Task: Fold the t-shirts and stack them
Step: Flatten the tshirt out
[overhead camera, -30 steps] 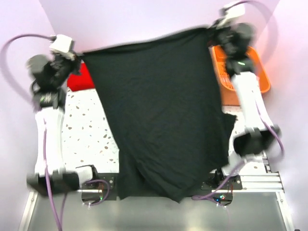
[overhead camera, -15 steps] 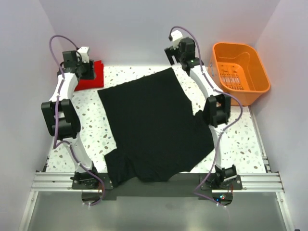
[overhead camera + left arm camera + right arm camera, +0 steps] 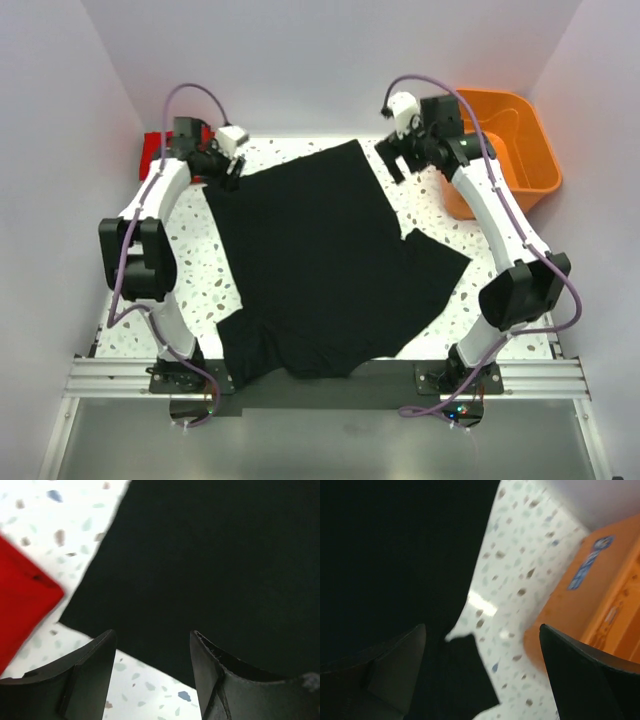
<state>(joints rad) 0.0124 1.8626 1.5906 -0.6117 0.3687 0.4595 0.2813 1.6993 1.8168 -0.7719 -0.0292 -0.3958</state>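
The black t-shirt (image 3: pixel 310 260) lies spread flat on the speckled table, hem at the far side and sleeves towards the near edge. My left gripper (image 3: pixel 232 172) hovers open at its far left corner, with nothing between the fingers (image 3: pixel 90 675); below them I see the black cloth (image 3: pixel 210 555) and a corner of the red t-shirt (image 3: pixel 20 605). The red t-shirt (image 3: pixel 152 155) sits folded at the far left, mostly hidden by the left arm. My right gripper (image 3: pixel 392 160) is wide open just right of the shirt's far right corner, above cloth edge (image 3: pixel 395 555) and table.
An orange plastic basket (image 3: pixel 515 130) stands at the far right, partly behind the right arm, and shows close by in the right wrist view (image 3: pixel 600 595). Purple walls close the table on three sides. Bare speckled table (image 3: pixel 180 270) flanks the shirt.
Both grippers have let go of the black shirt, which went from held up to lying flat. The left gripper has shifted right along the far edge; the right one has moved towards the near side.
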